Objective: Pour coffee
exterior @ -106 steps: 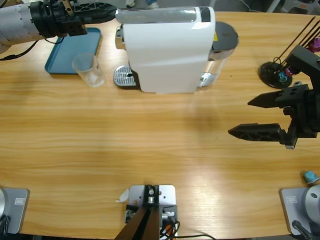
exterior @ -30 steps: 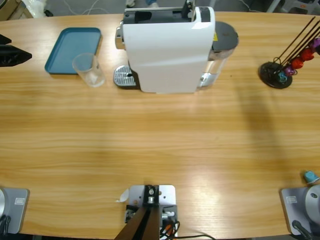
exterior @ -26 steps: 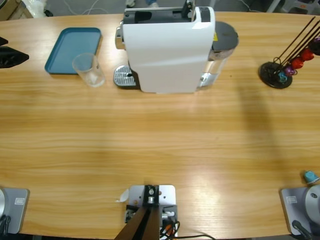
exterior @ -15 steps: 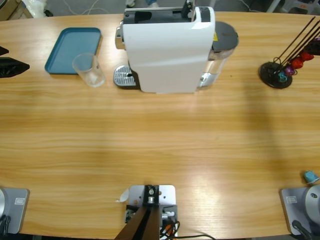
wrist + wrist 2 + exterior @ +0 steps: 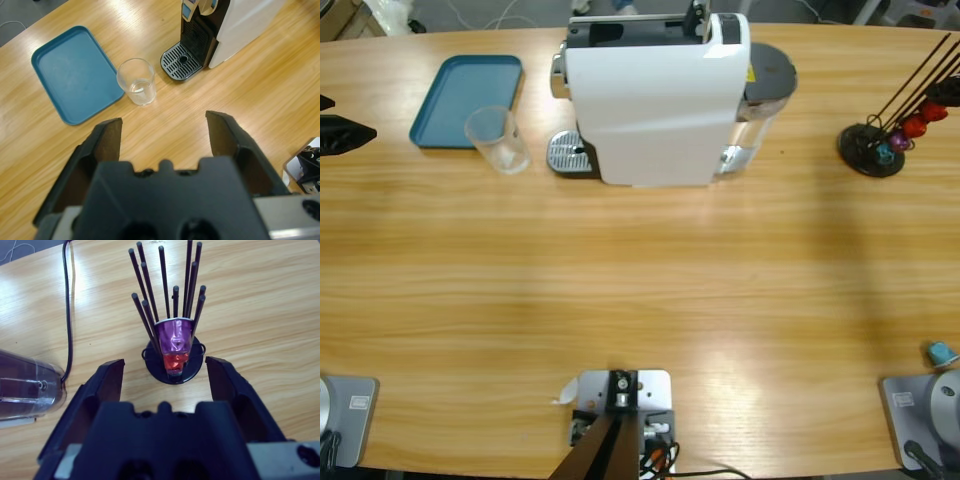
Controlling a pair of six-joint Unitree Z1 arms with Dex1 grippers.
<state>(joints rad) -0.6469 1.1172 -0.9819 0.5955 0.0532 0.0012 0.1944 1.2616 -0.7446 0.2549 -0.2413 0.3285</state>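
Wooden counter [image 5: 640, 300] runs the full width of the high view and carries every item. The largest item is the white capsule coffee machine [image 5: 655, 95], standing at the middle of the far edge, with its round perforated drip tray [image 5: 568, 153] projecting from its left end. A teal tray [image 5: 465, 98] lies flat toward the far left corner. A clear glass cup [image 5: 497, 138], upright and seemingly empty, stands at the near right corner of the teal tray, just beside the drip tray and not on it. A black wire capsule holder [image 5: 880, 148] stands near the right edge; the right wrist view shows a purple capsule [image 5: 174, 337] stacked above a red capsule [image 5: 175, 361] inside it.

The left hand [image 5: 164, 131] is spread wide and holds nothing. It shows only as black jaw tips at the left edge in the high view. The right hand [image 5: 165, 374] is likewise spread and empty, and is aimed at the capsule holder.

Key relation: in the left wrist view the glass cup lies ahead of the left hand, offset toward the left jaw, with its axis vertical. The left arm is the nearer one. The cup probably needs a sideways grasp and a short shift onto the drip tray; a capsule probably falls to the right hand.
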